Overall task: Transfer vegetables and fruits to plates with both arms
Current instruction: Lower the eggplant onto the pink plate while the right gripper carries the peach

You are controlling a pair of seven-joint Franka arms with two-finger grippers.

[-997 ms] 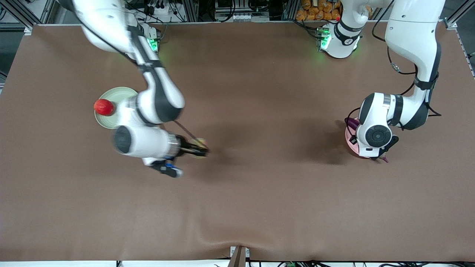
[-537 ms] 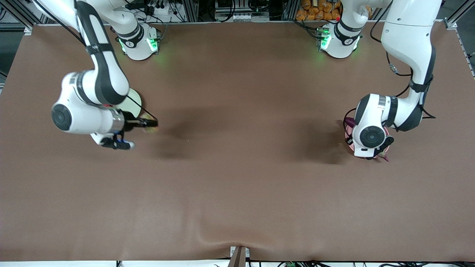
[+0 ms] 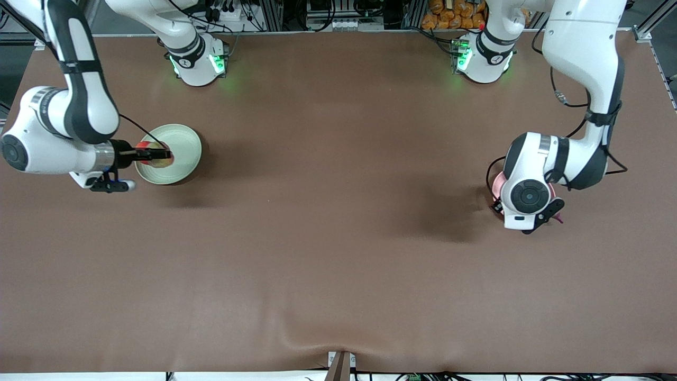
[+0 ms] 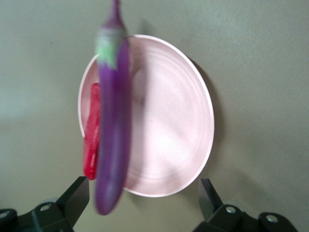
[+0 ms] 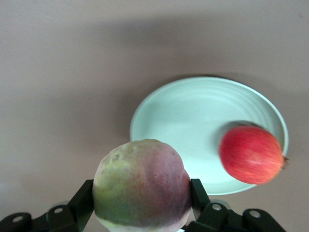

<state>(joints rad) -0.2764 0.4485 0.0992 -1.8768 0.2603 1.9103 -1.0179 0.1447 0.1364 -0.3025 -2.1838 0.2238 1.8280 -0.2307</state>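
My right gripper [image 3: 160, 155] is shut on the pale yellow-green, pink-blushed fruit [image 5: 142, 186] and holds it over the pale green plate [image 3: 182, 159]. The red-orange fruit [image 5: 251, 154] lies on that plate [image 5: 193, 121]. My left gripper [image 4: 143, 186] is open above the pale pink plate [image 4: 169, 121], which is mostly hidden under the left wrist in the front view [image 3: 495, 185]. The purple eggplant [image 4: 113, 125] is blurred, not between the fingers, over the plate's edge with both ends past the rim. The red chili [image 4: 91, 140] lies on the pink plate beside it.
Brown cloth covers the table [image 3: 338, 211]. The arm bases [image 3: 198, 61] stand along the edge farthest from the front camera. The cloth has a raised wrinkle [image 3: 317, 338] at the near edge.
My right arm has swung from over the table's middle to over the green plate, carrying the yellow-green fruit. My left wrist has shifted slightly over the pink plate; the eggplant's ends still stick out past the rim.
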